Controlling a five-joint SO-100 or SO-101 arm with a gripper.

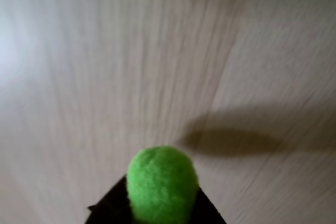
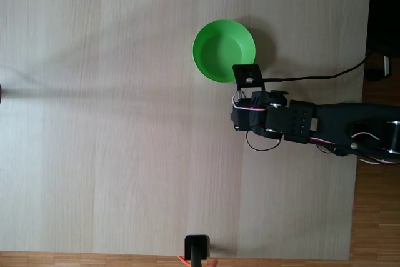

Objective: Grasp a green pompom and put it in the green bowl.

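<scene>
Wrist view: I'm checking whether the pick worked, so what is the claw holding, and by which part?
The green pompom, pinched around its lower half between the black claw jaws; its top pokes out above the table.

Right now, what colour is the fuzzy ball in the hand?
Bright green: the pompom shows best in the wrist view.

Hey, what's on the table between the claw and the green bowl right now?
Nothing shows there. In the fixed view the claw is just below the green bowl, with bare wood between. The wrist view shows the claw gripping the green pompom.
</scene>
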